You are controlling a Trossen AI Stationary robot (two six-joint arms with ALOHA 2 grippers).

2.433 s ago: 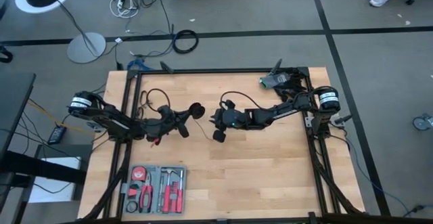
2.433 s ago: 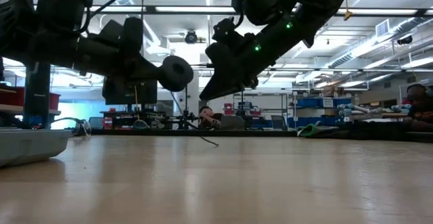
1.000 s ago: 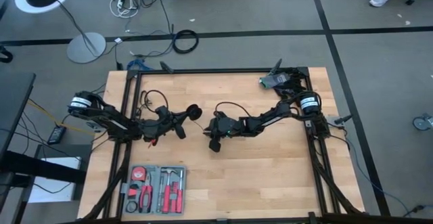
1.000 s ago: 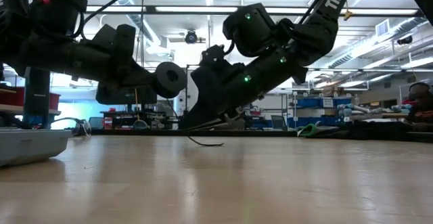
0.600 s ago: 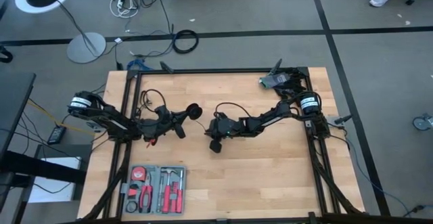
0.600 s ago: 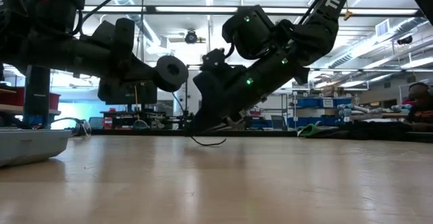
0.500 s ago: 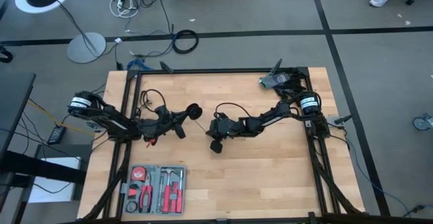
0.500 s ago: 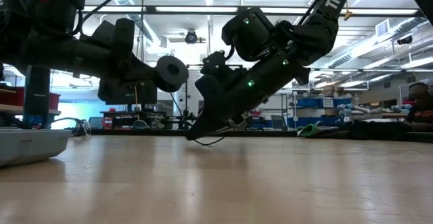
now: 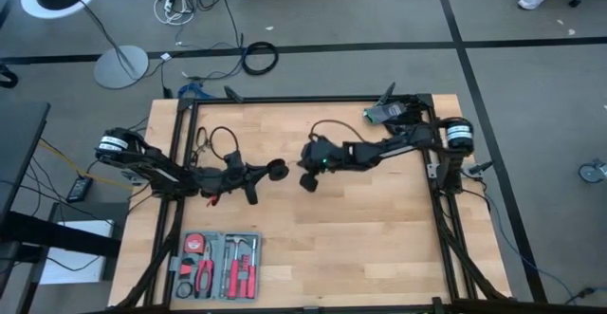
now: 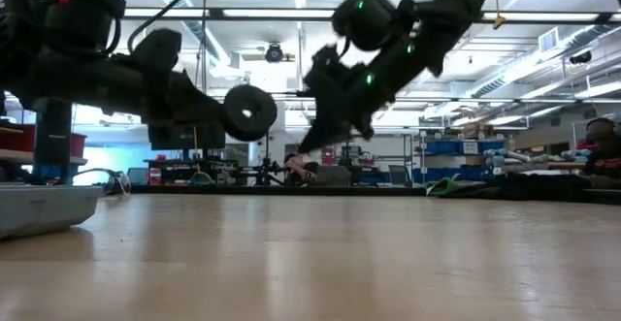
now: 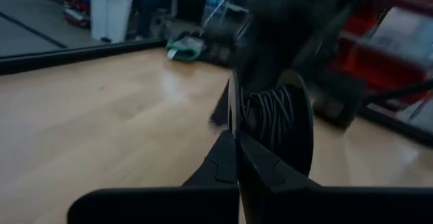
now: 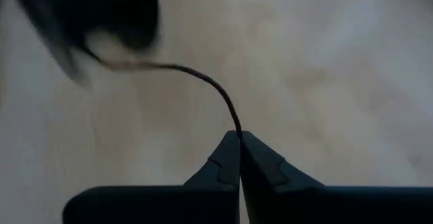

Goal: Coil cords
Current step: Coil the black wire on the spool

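The cord is a thin black wire (image 12: 210, 85), partly wound on a round black disc (image 9: 276, 170). My left gripper (image 9: 265, 173), reaching level from the table's left side, is shut on that disc, which is also seen in the low view (image 10: 250, 112). My right gripper (image 9: 305, 165) is above mid-table, just right of the disc, slanting down and shut on the wire. The arms' own cables loop behind the left arm (image 9: 224, 139) and above the right gripper. My left gripper pinches the disc's near rim (image 11: 269, 158) between its two shut fingers, coming in level from the table's left. The disc is lifted clear of the table and stands on edge, with wire turns (image 11: 270, 112) wound around it. My right gripper pinches the wire (image 12: 237, 128) between its two fingertips, slanting down from the table's right side. The wire leaves the fingertips in a curved arc toward the disc, lifted clear of the table and not drawn straight.
A tool tray (image 9: 218, 265) with red-handled tools lies at the near left and shows as a grey tray (image 10: 44, 208) in the low view. A green-and-black object (image 9: 383, 115) sits at the far right corner. Bare wood (image 9: 360, 238) fills the near right.
My right gripper, low over the table a second ago, has shut on the wire. It then rose and moved toward the far edge, lifting the wire's end clear of the table. My left gripper has turned at the wrist, and the disc has shifted slightly toward the near edge.
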